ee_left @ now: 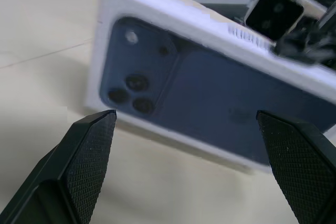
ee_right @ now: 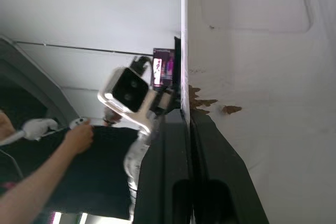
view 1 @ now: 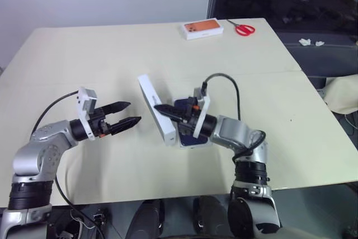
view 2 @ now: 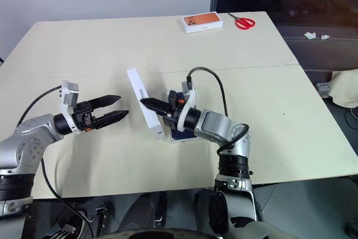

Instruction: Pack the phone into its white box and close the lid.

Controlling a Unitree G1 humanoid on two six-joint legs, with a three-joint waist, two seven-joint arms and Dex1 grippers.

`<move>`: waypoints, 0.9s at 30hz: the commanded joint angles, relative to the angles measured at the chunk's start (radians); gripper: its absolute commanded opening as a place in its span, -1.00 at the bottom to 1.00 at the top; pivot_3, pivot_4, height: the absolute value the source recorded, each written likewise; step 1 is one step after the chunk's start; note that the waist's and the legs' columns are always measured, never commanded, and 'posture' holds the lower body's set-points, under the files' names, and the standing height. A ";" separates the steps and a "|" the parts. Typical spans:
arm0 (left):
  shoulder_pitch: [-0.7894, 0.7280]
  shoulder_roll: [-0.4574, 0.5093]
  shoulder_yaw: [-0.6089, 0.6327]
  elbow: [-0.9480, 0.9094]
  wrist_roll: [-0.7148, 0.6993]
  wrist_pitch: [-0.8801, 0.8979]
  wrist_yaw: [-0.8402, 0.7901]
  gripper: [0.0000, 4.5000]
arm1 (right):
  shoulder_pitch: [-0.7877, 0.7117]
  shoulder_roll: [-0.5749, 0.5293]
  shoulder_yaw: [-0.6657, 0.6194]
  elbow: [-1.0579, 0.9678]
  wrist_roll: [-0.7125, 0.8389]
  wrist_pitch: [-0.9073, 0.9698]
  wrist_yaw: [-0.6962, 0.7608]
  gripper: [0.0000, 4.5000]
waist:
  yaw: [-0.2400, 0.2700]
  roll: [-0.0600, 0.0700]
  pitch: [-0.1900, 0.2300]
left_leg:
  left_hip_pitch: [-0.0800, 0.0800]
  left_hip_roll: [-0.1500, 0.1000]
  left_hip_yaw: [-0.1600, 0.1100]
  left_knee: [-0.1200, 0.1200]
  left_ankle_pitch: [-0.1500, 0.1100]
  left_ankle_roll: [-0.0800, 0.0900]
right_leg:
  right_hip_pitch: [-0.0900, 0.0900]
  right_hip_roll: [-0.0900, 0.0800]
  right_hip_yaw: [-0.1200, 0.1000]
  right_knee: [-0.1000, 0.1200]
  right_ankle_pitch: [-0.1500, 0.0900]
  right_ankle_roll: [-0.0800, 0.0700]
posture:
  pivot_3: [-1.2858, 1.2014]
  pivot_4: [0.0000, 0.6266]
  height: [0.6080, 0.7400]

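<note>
The lid (view 1: pixel 155 107) is held on edge, tilted, just above the middle of the table. My right gripper (view 1: pixel 160 108) is shut on its upper wall, and in the right wrist view its black fingers (ee_right: pixel 210 171) pinch that wall beside the lid's white inner side (ee_right: pixel 262 77). The lid's outer face (ee_left: pixel 210 98), printed with a dark blue phone picture, is turned toward my left gripper (view 1: pixel 133 112). That gripper is open, level and a short way from the lid. Under my right hand lies the dark blue phone (view 1: pixel 189 134), apparently in the white box, whose rim (view 1: pixel 187 145) shows at its near end.
A white box with an orange top (view 1: pixel 202 29) and red scissors (view 1: pixel 244 28) lie at the table's far edge. A cream cloth (view 1: pixel 344 93) sits off the table's right side. A person's arm (ee_right: pixel 47 171) shows beyond the table in the right wrist view.
</note>
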 commanded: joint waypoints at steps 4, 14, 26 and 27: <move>-0.017 -0.006 0.002 -0.014 -0.013 -0.003 0.001 1.00 | 0.025 -0.055 0.100 -0.065 0.098 -0.141 -0.036 -0.97 | 0.004 0.000 0.000 | 0.000 0.000 0.000 0.000 0.000 0.000 | 0.001 0.000 0.000 -0.001 0.000 0.000 | 0.03 -0.52 1.00; 0.000 -0.034 -0.006 -0.032 -0.016 0.004 0.016 -0.92 | 0.106 -0.087 0.154 -0.119 0.097 -0.218 0.005 -1.00 | 0.002 0.000 0.000 | 0.000 0.002 0.000 0.001 -0.001 0.001 | 0.001 0.002 0.000 -0.001 0.000 0.000 | 0.03 -0.52 1.00; -0.038 -0.185 -0.127 0.041 0.062 -0.081 0.039 -0.98 | 0.126 -0.201 0.230 -0.134 0.080 -0.249 0.073 -1.00 | 0.005 -0.001 0.000 | 0.000 0.002 0.000 0.001 -0.001 0.001 | 0.001 0.001 0.000 -0.001 0.000 0.000 | 0.03 -0.52 1.00; -0.043 -0.196 -0.136 0.042 0.065 -0.084 0.040 -0.98 | 0.131 -0.204 0.234 -0.136 0.086 -0.255 0.071 -1.00 | 0.005 0.000 0.000 | 0.000 0.002 0.000 0.001 -0.001 0.001 | 0.001 0.002 0.000 -0.001 0.000 0.000 | 0.03 -0.52 1.00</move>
